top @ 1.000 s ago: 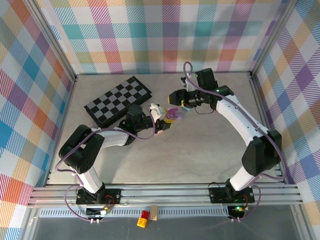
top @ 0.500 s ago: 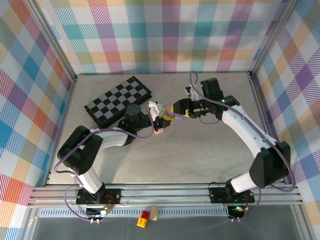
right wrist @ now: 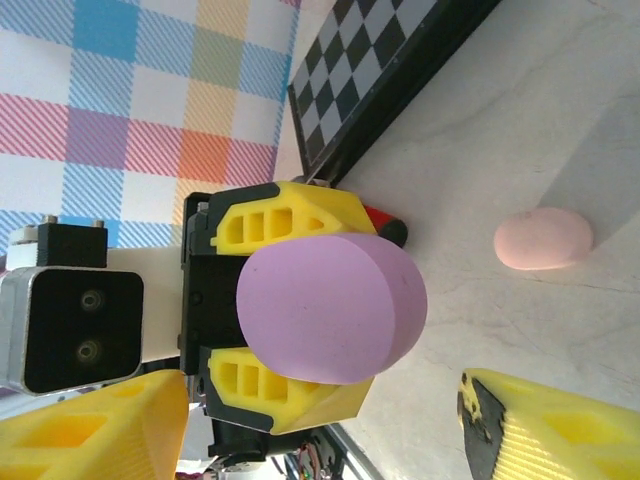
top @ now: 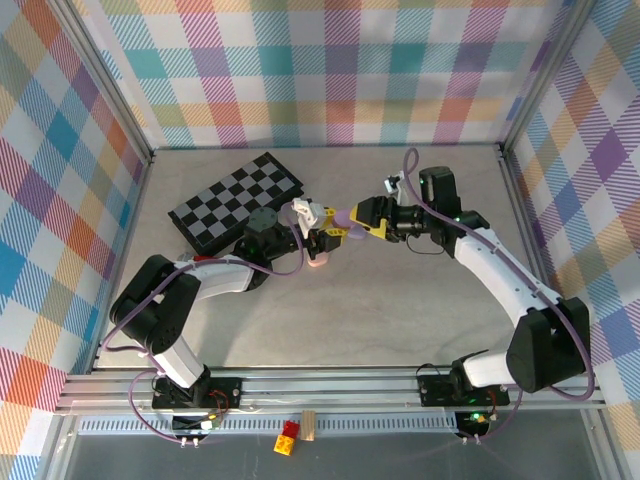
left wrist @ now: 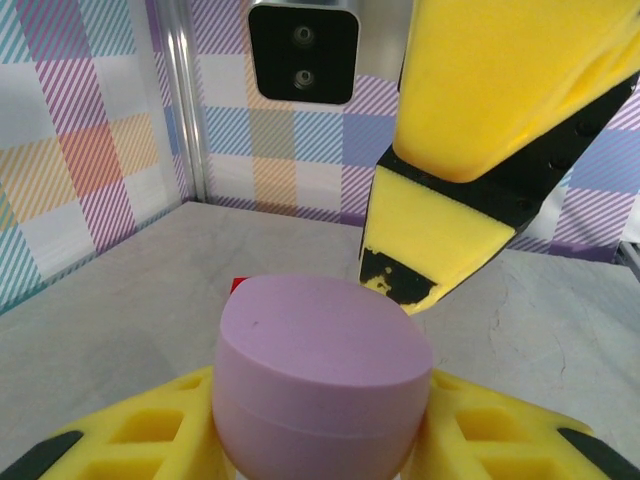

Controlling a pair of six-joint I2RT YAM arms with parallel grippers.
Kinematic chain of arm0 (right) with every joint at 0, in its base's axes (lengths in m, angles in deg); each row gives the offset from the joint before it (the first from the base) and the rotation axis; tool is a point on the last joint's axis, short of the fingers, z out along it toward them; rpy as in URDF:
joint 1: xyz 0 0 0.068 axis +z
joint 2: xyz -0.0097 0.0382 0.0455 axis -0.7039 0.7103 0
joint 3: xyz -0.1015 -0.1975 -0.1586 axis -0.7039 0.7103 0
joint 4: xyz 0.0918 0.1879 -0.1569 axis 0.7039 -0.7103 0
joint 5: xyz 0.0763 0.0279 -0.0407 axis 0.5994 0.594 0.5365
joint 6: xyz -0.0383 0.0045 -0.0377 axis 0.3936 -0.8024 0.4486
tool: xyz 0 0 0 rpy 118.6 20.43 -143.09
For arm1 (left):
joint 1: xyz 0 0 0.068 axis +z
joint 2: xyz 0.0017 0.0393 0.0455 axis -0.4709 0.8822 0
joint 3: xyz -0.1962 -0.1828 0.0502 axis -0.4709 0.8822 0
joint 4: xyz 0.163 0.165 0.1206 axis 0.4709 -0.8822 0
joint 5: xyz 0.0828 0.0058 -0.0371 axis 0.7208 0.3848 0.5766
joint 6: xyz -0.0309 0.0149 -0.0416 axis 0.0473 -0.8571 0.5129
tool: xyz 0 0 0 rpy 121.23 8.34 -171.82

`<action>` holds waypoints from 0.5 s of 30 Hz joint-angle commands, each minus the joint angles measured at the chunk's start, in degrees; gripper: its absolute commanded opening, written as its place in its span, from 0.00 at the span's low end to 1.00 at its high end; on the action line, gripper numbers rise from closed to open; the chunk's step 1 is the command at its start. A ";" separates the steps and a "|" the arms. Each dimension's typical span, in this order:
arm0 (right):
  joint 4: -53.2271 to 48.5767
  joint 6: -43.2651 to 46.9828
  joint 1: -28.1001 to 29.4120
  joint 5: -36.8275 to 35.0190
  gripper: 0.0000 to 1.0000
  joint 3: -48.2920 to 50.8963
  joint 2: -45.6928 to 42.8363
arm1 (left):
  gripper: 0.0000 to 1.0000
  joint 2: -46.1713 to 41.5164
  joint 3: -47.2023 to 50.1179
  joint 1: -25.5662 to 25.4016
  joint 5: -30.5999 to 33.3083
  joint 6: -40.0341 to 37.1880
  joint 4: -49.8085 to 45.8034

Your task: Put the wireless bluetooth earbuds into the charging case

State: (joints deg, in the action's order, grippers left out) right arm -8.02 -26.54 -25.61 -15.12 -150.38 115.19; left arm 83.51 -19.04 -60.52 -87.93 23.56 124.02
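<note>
Charging case, a purple oval one with its lid closed, sat clamped between the yellow pads of the left gripper, raised above the table near the middle of the workspace. The right gripper faced it from the other side with its jaws spread wide, holding nothing. One of its fingers hung just beside the case's top, though contact could not be judged. A pink case lay on the table just below the grippers, and a checkerboard lay to the left at the rear.
</note>
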 commanded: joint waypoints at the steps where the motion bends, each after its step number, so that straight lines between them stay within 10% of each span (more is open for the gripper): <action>1: 12.46 -8.26 0.00 7.09 0.71 2.03 2.11 | 0.39 -2.50 -0.01 0.70 -0.97 2.05 4.21; 10: 27.97 -19.20 0.11 12.05 0.69 4.87 6.15 | 0.39 -2.46 -0.89 0.00 -1.72 5.72 7.29; 15: 37.95 -26.43 0.11 13.17 0.45 7.03 7.34 | 0.39 -2.23 -0.89 -0.26 -2.47 6.23 7.71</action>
State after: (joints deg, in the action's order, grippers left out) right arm 20.72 -47.57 -25.61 -4.33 -144.41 121.90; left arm 82.77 -19.04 -60.59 -88.72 28.63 128.50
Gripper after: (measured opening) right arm 0.473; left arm 0.393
